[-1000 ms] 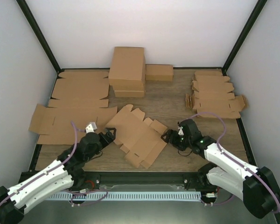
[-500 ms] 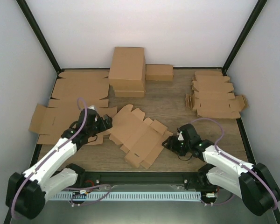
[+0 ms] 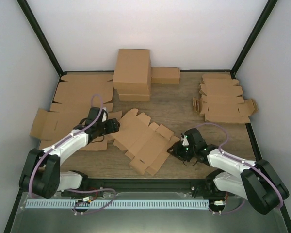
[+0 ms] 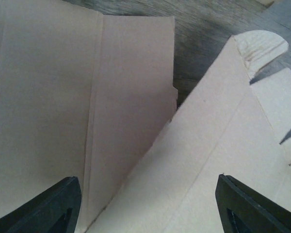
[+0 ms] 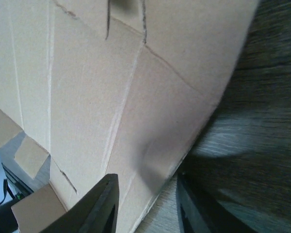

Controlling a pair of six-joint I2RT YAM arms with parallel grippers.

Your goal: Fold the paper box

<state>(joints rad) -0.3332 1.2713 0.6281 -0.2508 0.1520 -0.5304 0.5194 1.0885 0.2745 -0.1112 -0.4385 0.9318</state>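
The paper box (image 3: 145, 141) lies as a flat brown die-cut blank on the middle of the table. My left gripper (image 3: 114, 127) is at its left edge, open. In the left wrist view the blank's slanted edge (image 4: 223, 145) runs between the wide-set fingers (image 4: 48, 208), with another flat sheet (image 4: 63, 97) beneath. My right gripper (image 3: 176, 148) is at the blank's right corner. In the right wrist view the flap's edge (image 5: 136, 121) passes between the two fingers (image 5: 99, 204), which stand a little apart, one over the cardboard and one on the table side.
Folded brown boxes (image 3: 132, 73) are stacked at the back centre with a smaller box (image 3: 165, 75) beside them. A pile of flat blanks (image 3: 223, 99) lies at the back right. Large flat cardboard sheets (image 3: 77, 104) cover the left side.
My left arm has swung out and forward to the blank's left edge. The right gripper's jaws have narrowed round the blank's right corner.
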